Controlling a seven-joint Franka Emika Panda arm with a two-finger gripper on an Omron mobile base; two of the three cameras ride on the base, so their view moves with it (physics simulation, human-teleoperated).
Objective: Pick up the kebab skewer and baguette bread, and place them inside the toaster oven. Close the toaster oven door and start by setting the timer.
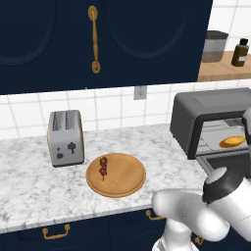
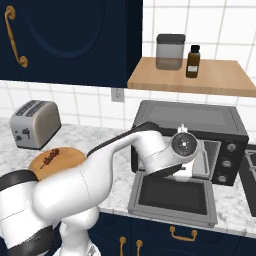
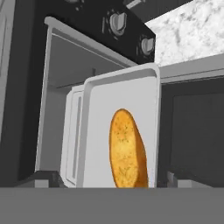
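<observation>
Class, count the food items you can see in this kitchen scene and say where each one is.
2. The baguette bread lies on the tray inside the open toaster oven. The kebab skewer lies on the round wooden board beside the toaster.

One skewer (image 1: 103, 168), one baguette (image 3: 127, 151), two ovens-toasters: toaster oven (image 2: 200, 122), toaster (image 1: 65, 137).

baguette bread (image 3: 127, 151): golden-yellow, speckled
toaster oven (image 2: 192, 120): dark grey
kebab skewer (image 1: 103, 166): dark red, brown chunks
counter (image 1: 29, 181): white-grey marble
toaster (image 1: 65, 137): silver
</observation>
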